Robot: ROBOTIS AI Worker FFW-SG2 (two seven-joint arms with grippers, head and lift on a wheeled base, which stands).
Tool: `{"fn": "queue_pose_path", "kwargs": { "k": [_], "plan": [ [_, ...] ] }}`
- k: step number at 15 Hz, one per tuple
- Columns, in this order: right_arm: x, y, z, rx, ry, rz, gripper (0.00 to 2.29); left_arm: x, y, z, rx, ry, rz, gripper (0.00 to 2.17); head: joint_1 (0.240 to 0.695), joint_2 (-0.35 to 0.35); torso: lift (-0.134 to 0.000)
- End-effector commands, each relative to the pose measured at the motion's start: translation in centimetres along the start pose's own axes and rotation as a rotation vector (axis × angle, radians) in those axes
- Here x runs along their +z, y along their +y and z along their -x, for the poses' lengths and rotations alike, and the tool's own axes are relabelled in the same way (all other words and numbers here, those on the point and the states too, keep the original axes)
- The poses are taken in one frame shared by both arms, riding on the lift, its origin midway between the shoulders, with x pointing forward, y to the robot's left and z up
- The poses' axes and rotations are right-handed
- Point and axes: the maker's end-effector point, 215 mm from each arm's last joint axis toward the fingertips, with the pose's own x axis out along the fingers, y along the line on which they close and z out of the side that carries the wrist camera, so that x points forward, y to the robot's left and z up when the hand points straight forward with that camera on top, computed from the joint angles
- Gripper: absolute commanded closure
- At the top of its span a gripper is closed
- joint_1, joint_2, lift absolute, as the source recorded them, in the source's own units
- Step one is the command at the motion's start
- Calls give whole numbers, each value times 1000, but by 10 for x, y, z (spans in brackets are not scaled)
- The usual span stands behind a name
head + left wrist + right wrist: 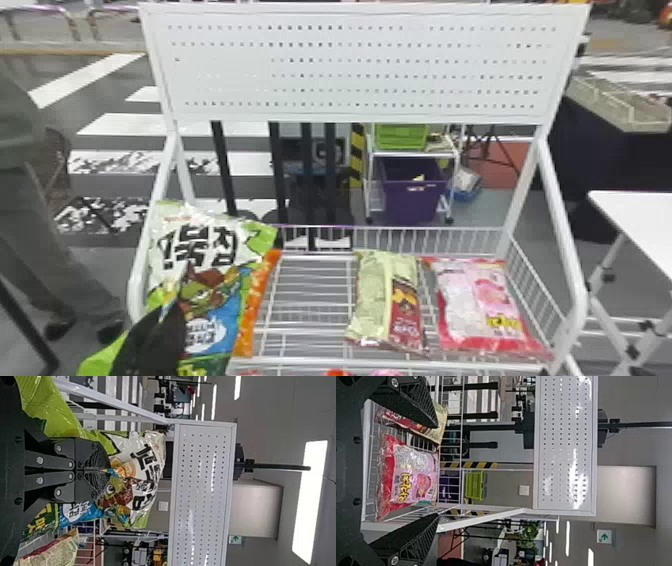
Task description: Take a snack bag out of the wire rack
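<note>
The left end effector [171, 311] clamps the green bag [212, 250], long axis steep, top leaning right; the right end effector [436, 471] stands apart-fingered.

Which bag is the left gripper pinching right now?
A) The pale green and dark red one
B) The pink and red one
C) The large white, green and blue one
C: the left gripper is shut on the large bag, while the pink and red bag and the pale green and dark red bag lie in the wire rack.
</note>
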Motion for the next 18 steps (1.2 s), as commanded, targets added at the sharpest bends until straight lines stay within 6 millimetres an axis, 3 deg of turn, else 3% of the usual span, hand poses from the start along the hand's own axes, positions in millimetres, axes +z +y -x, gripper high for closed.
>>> {"fn": "queue_pose_path", "kwargs": {
  "k": [1, 8, 11, 15, 17, 18],
  "plan": [
    [0, 0, 0, 1, 0, 0, 93, -1, 0, 0, 1, 2, 0, 2115, 499, 0, 0],
    [2, 0, 0, 2, -3, 0, 93, -1, 1, 0, 2, 2, -2, 2115, 499, 0, 0],
    [-16, 0, -12, 6, 27, -8, 93, 0, -1, 0, -1, 1, 0, 2115, 499, 0, 0],
    [-72, 25, -69, 73, 123, -30, 93, -3, -4, 0, -6, 9, 3, 2115, 499, 0, 0],
    [-82, 43, -109, 113, 145, -64, 93, -4, -6, 0, -9, 14, 4, 2111, 499, 0, 0],
    [-80, 62, -131, 150, 145, -52, 93, -5, -8, 1, -12, 16, 5, 2115, 499, 0, 0]
  ]
}}
